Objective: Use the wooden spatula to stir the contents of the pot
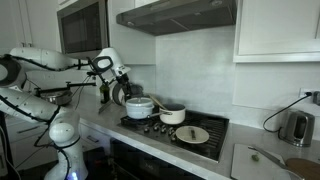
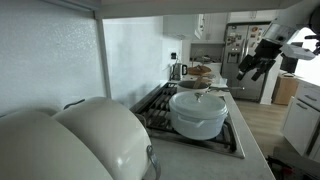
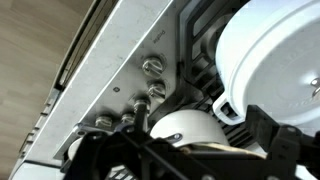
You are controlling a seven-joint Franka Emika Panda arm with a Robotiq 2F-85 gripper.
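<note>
The pot [image 1: 173, 114] is low, round and white, and stands on the stove between a taller white pot [image 1: 140, 107] and a flat pan [image 1: 192, 134]. In the wrist view the pot [image 3: 185, 124] sits low in the middle, and a pale tan strip, apparently the wooden spatula [image 3: 218, 148], lies across its mouth. My gripper [image 1: 115, 88] hangs in the air above the stove, near both pots. It is open, with nothing between its fingers [image 3: 285, 148]. In an exterior view the gripper [image 2: 255, 58] is high up and the large pot [image 2: 198, 112] partly hides the small one.
Stove knobs [image 3: 150, 80] line the cooktop's front edge. A steel kettle [image 1: 297, 127] stands on the counter past the stove. A range hood [image 1: 180, 14] hangs overhead. Two big white domed objects [image 2: 80, 140] fill the foreground of an exterior view.
</note>
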